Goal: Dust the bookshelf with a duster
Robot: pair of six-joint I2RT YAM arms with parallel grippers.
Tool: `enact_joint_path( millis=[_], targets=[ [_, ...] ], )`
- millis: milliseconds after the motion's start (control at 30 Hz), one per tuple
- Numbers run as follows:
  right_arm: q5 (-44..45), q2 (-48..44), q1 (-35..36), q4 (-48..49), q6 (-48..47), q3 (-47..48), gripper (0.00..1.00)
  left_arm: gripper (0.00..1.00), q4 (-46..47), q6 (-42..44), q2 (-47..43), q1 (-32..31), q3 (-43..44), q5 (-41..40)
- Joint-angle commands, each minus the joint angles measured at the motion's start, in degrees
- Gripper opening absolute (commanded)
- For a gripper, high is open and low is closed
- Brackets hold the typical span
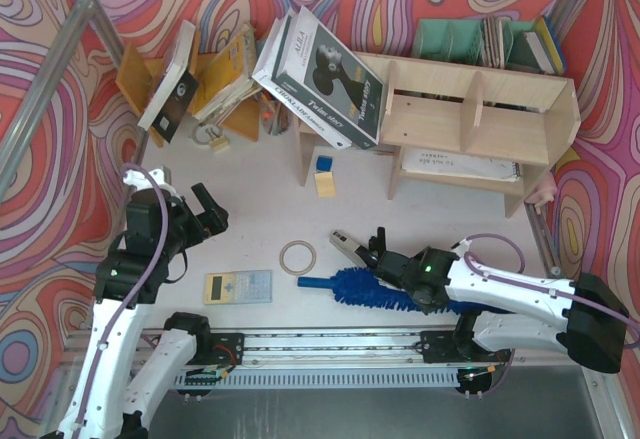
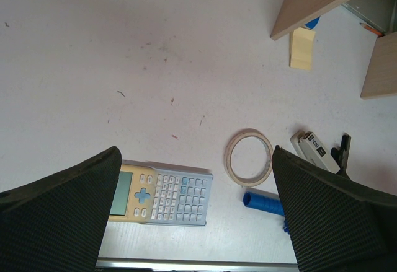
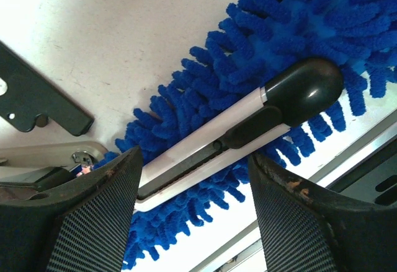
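Two grippers are in view, and you have nothing confirmed in either. Your left gripper (image 1: 207,211) hangs over the white table (image 1: 260,199) at about 9 o'clock in the top view, jaws at full spread. Its wrist view looks down on a pale blue-and-yellow pocket calculator (image 1: 238,286) and a thin tan ring of tape (image 1: 297,257), which lie apart from each other.

Your right gripper (image 3: 195,155) is low at 5 o'clock with its jaws part-way apart. Past its fingertips, the right wrist view shows a small black-and-silver utility knife (image 3: 248,114) running diagonally across the long, flat, bright-blue fluffy microfibre duster (image 1: 368,287). The knife is much narrower than the gap. Cannot tell whether either pad touches it.

The duster lies flat on the table near the 6 o'clock edge. Its thin blue handle (image 2: 263,202) points toward 9 o'clock and ends near the tape ring. It is well apart from the bookshelf.

The wide, pale plywood bookshelf (image 1: 470,109), two tiers with upright dividers, stands at 1 to 2 o'clock.
- Large books (image 1: 325,74) lean on its 9 o'clock end.
- A spiral-bound notebook (image 1: 460,166) lies in its lower tier.
- A yellow sticky-note pad (image 1: 325,183) and a small blue block (image 1: 322,162) are on the table by that same end.
- A green file holder (image 1: 450,37) is behind the shelf.
- An orange-brown wooden book rack (image 1: 135,79) is at 11 o'clock.
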Motion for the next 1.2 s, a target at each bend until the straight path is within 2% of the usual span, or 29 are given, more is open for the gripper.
enact_joint_path(
  millis=[0, 733, 833, 1033, 1167],
  targets=[
    [0.05, -0.17, -0.46, -0.18, 0.24, -1.53, 0.63, 0.99, 0.15, 0.65, -0.47, -0.18, -0.72, -0.06],
    [1.87, 0.94, -1.2, 1.71, -3.83, -1.08, 0.44, 0.98, 0.23, 0.69, -0.52, -0.18, -0.73, -0.07],
    [2.12, 0.8, -1.17, 1.37, -3.82, -0.91, 0.45, 0.98, 0.24, 0.65, -0.46, -0.18, -0.73, -0.13],
    [2.53, 0.43, -1.95, 1.92, -4.83, -1.77, 0.58, 0.98, 0.31, 0.65, -0.42, -0.18, -0.73, -0.18],
    [2.13, 0.29, -3.45, 3.34, -6.63, -2.3, 0.6, 0.99, 0.24, 0.65, -0.37, -0.18, -0.73, -0.14]
  ],
)
